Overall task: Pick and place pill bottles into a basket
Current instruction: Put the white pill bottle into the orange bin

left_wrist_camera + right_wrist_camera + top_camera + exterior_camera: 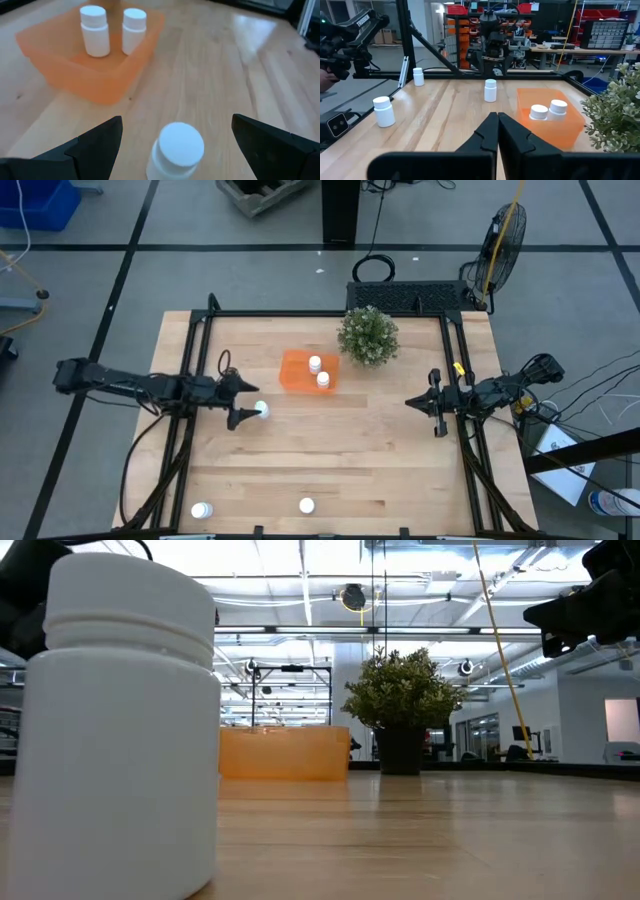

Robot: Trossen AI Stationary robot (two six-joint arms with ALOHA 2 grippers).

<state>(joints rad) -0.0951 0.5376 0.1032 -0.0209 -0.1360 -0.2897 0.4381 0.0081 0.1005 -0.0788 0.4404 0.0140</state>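
Two pill bottles (319,371) stood in the orange basket (297,375); a third bottle (262,410) stood on the bench (380,460) between the left end effector's (243,401) open fingers. The right end effector (432,402) was closed.

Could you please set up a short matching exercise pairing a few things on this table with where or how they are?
Things:
1. left gripper
2. right gripper
3. basket
4. plant

States:
a. holds two pill bottles
b. fingers shut, empty
c. open around a bottle standing on the table
d. next to the basket

Pairs: 1-c, 2-b, 3-a, 4-d
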